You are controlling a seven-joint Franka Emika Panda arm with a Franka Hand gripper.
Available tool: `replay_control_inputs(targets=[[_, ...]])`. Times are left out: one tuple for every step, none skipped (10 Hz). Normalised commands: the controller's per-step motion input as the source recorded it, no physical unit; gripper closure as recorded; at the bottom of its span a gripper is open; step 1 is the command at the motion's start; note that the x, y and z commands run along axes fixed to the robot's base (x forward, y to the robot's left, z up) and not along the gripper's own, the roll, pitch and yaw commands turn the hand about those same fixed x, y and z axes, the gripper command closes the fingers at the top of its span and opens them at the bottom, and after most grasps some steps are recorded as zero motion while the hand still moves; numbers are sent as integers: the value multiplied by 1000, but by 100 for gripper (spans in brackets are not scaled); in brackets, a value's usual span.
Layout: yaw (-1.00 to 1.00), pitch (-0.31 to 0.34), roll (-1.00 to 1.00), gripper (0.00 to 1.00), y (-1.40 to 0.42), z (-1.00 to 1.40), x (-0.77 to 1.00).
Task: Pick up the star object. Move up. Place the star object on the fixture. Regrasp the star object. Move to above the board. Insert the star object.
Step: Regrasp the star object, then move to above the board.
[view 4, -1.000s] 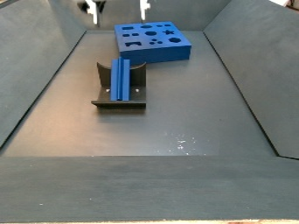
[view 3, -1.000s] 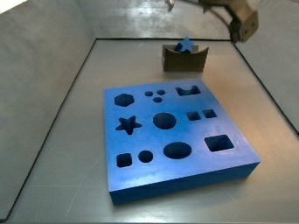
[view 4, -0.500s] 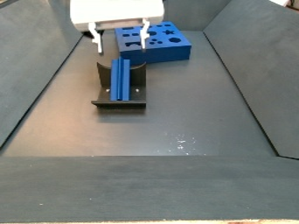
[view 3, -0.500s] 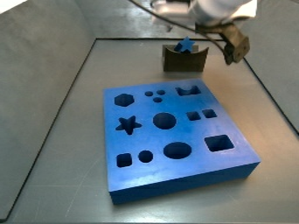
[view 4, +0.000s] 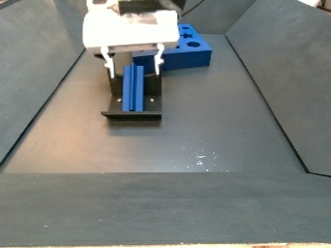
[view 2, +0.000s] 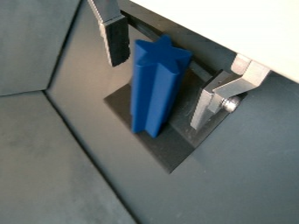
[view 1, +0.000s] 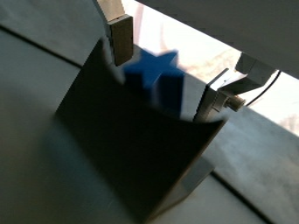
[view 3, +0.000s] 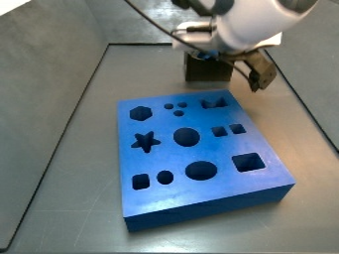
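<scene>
Bright blue and ridged along its length, the single star-ended peg (view 2: 156, 83) lay in the one dark L-shaped fixture (view 4: 131, 101), its star end (view 1: 153, 63) showing in a wrist view. The two-finger gripper (view 2: 163, 70) hung over it with its two silver plate fingers (view 2: 114, 35) spread apart, one on each side (neither touching the peg). One thick blue board with dark cutouts (view 3: 199, 158) sat just beside the fixture.

Star object (view 2: 156, 86) between open tool (view 2: 163, 74) fingers.
</scene>
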Motion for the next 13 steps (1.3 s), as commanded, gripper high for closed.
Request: replay_control_inputs(targets=[[-33, -42, 50, 0, 7, -267, 68], [-32, -20, 46, 0, -3, -184, 16], [-30, -23, 44, 0, -4, -182, 13], [-26, -23, 44, 0, -4, -181, 13], [-25, -23, 44, 0, -4, -181, 13], [0, 0, 0, 100, 0, 0, 0], [-64, -51, -69, 100, 95, 1000, 125], [-78, -40, -73, 100, 94, 1000, 120], [-82, -13, -75, 100, 90, 1000, 110], [-80, 2, -73, 100, 87, 1000, 104], [-68, 32, -70, 100, 83, 1000, 93], [-56, 54, -69, 100, 81, 1000, 86], [-36, 79, -66, 100, 75, 1000, 76]])
